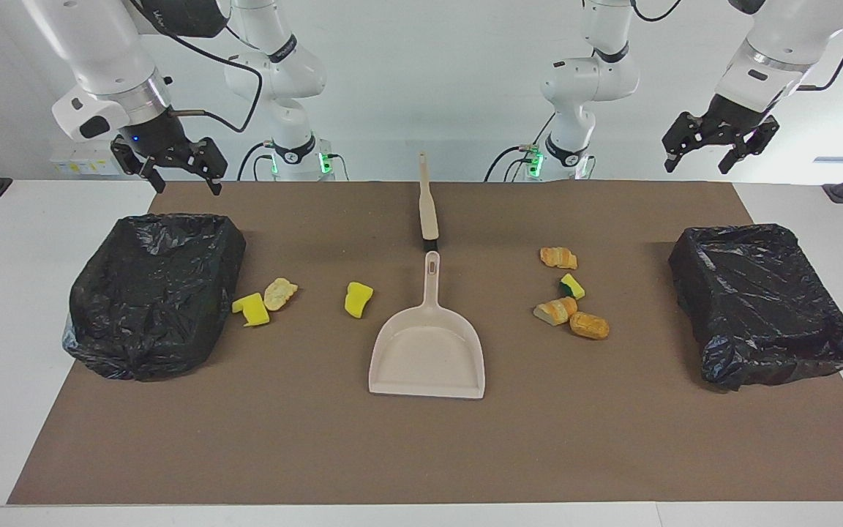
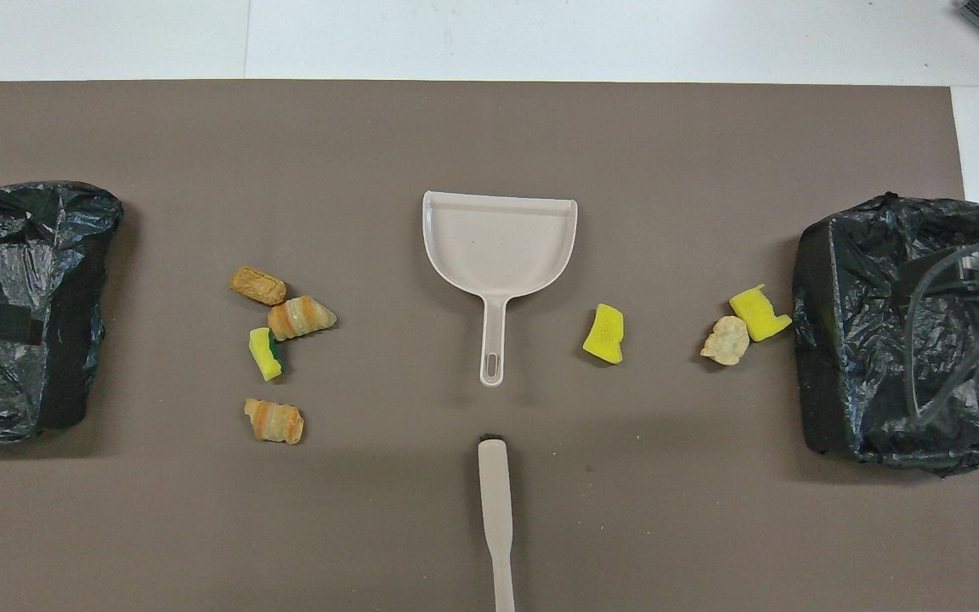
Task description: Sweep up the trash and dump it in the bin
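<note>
In the facing view we see the left end effector (image 1: 719, 150) raised at the upper right of the frame, above the tabletop (image 1: 421, 454) near one black-lined bin (image 1: 762, 304), its fingers spread wide and holding nothing. The right end effector (image 1: 173, 165) hangs at the upper left, over the edge of the other black-lined bin (image 1: 151, 293), also wide and empty.

We find the trash in two groups on the brown mat. Right of centre lie three orange-brown pastries (image 1: 558, 257) and a green-backed sponge (image 1: 572, 286), close together. Left of centre a yellow sponge chunk (image 1: 251, 309) touches a pale pastry (image 1: 279, 293) just beside the bin, and another yellow chunk (image 1: 358, 299) sits apart, near the dustpan (image 1: 427, 355).

The dustpan lies flat at centre, handle pointing up the frame toward the brush (image 1: 427, 201), which lies in line with it, just apart.
</note>
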Available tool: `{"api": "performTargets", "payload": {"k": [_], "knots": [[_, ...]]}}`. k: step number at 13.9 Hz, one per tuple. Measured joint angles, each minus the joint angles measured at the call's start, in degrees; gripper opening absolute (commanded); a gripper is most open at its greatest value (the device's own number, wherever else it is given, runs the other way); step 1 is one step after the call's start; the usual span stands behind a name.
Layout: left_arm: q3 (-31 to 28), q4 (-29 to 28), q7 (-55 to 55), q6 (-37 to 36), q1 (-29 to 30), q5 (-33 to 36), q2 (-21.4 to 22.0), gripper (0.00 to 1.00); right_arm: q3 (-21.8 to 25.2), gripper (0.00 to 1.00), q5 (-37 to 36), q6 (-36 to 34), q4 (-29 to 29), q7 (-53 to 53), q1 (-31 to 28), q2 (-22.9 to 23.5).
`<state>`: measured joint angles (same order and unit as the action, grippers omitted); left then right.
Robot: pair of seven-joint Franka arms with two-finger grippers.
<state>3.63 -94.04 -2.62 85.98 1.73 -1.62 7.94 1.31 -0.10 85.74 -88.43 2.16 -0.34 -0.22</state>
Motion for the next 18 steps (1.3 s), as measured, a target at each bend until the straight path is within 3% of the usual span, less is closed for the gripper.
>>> {"api": "performTargets", "payload": {"k": [10, 18], "knots": [[-0.2, -0.4, 0.0, 0.0, 0.0, 0.0, 0.0, 1.00, 0.0, 1.00, 0.1, 0.0, 0.1, 0.0, 0.0, 0.0], [2.1, -5.7, 0.6, -0.2, -1.1, -0.3, 3.3, 1.00, 0.0, 1.00, 0.1, 0.0, 0.1, 0.0, 0.0, 0.0]]}}
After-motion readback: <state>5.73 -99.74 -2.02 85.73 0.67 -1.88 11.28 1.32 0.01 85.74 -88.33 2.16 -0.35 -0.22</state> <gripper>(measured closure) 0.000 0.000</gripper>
